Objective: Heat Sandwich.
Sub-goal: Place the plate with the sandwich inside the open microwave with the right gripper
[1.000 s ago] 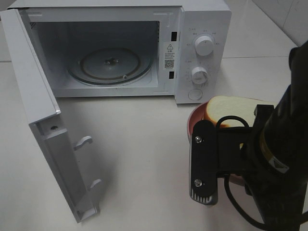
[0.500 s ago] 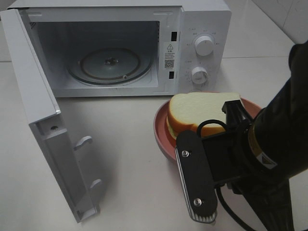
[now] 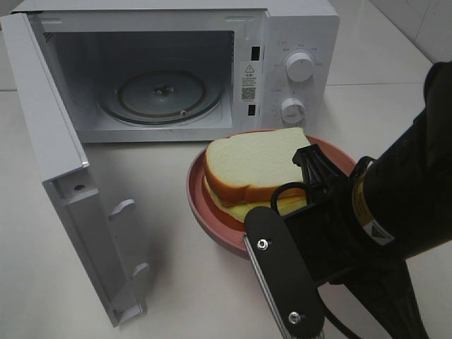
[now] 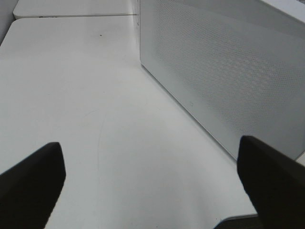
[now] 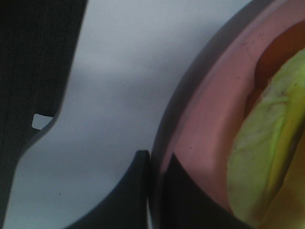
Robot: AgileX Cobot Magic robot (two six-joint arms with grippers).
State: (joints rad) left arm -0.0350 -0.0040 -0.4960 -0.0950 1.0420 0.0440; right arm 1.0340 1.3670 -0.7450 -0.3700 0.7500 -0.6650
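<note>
The left gripper [image 4: 150, 157] is out of the high view. Its wrist camera shows the two dark fingers [image 4: 33, 186] spread wide with nothing between them, over the bare white table [image 4: 95, 95]. A white panel [image 4: 228, 71] with a fine dot pattern stands beside it; whether this is the door or a wall of the oven cannot be told.

In the high view the door [image 3: 49, 162] of the microwave [image 3: 296, 28] hangs fully open at the far left, its inner face and two latch hooks turned toward the room. The cavity is dark, and the glass turntable [image 3: 161, 95] lies bare on its floor. Right of the cavity is the control panel with two round knobs, the upper knob [image 3: 300, 66] above the lower knob [image 3: 292, 109].

In front of the panel, near the right edge of the opening, is the pink plate [image 3: 198, 191]. The sandwich [image 3: 254, 162] lies on it, outside the oven, with the white slice on top and the pale yellow filling showing under the tan crust. Whether the plate rests on the table or hangs just above it cannot be told.

The right gripper [image 5: 155, 167] is closed narrowly on the plate's rim at its right side, one finger outside the rim and one inside, close to the filling. The black right arm [image 3: 395, 212] fills the lower right corner.
</note>
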